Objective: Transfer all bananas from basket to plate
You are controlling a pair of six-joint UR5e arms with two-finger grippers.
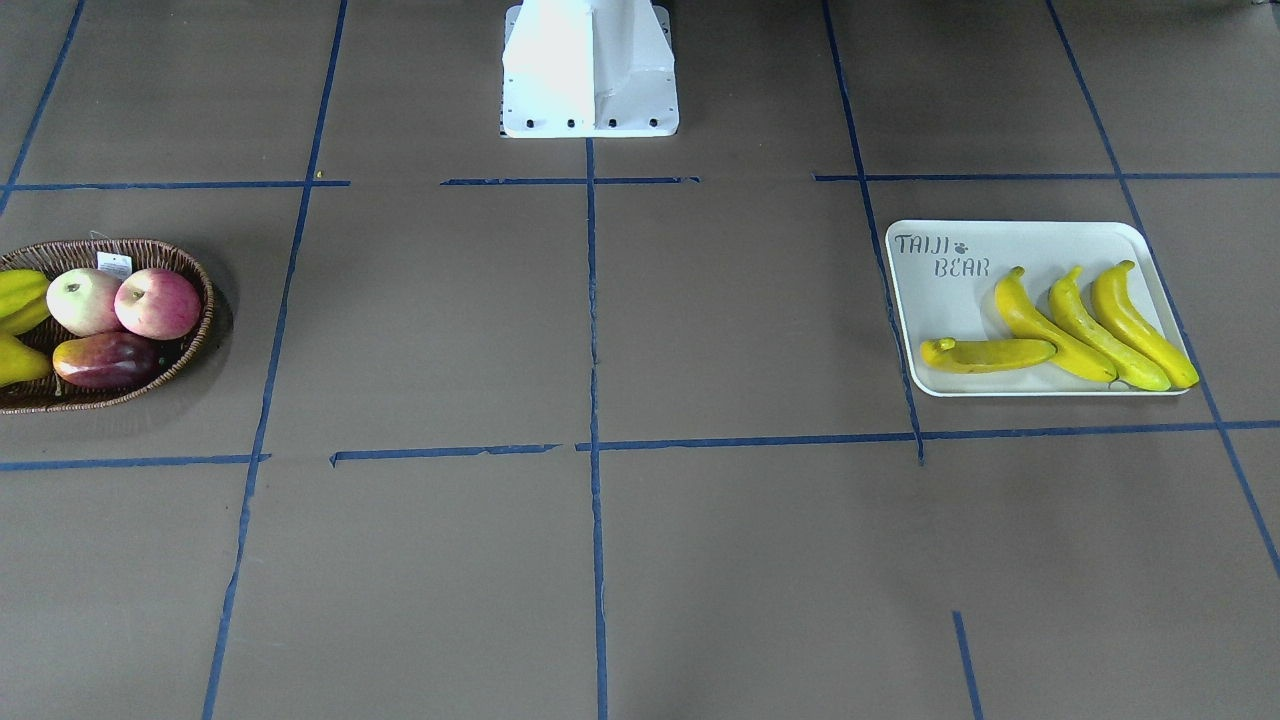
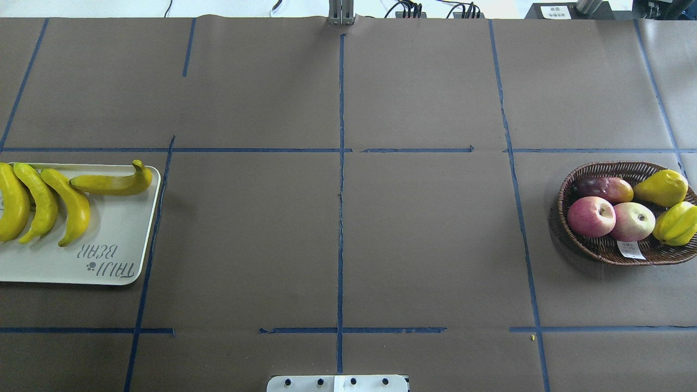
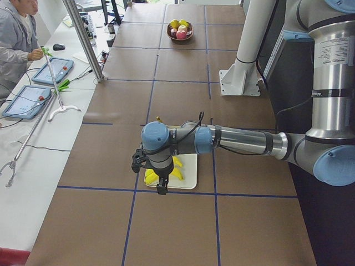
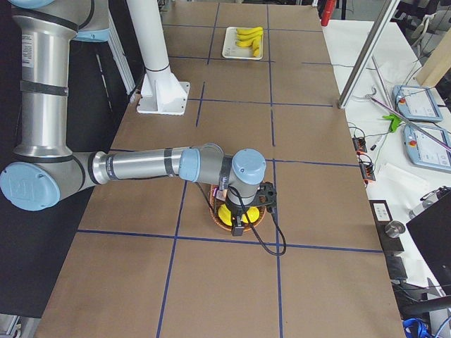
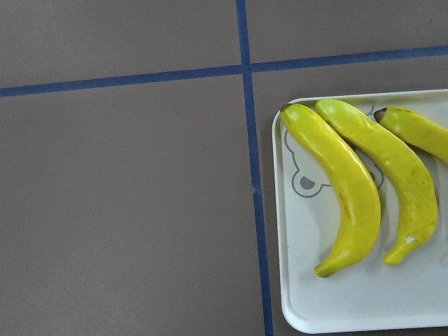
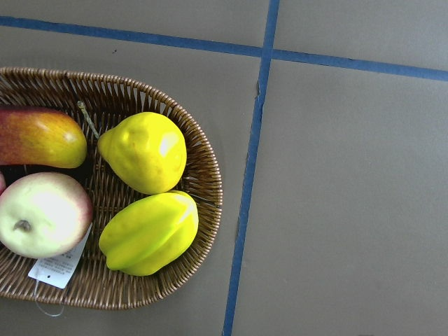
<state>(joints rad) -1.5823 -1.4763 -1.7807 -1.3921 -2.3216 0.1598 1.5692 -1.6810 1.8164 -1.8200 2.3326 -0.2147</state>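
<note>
Showing the table at what appears to be the close of the transfer: all four bananas (image 1: 1045, 325) lie on the plate (image 1: 940, 300), three side by side and the fourth crosswise, its tip against or just short of the nearest one. The basket (image 1: 207, 300), well apart at the opposite end of the table, holds two apples (image 1: 157, 303), a dark red fruit (image 1: 103, 360), a pear (image 2: 660, 188) and a ribbed yellow-green starfruit (image 2: 675, 223), with a paper tag (image 2: 630, 249) by its rim. No banana shows in it, so on this evidence nothing is left to move. The left gripper (image 3: 159, 185) hangs above the plate and the right gripper (image 4: 238, 224) above the basket. Each appears only in a side view, and neither wrist view shows its fingertips, so whether the jaws stand apart or together cannot be told. Several parts are cut off or covered. The front-facing view crops the basket at its edge and the overhead view crops the plate. The left wrist view takes in only three bananas, one of them partly. In the side views each near arm covers much of the container beneath it. The basket floor under the fruit is hidden.
</note>
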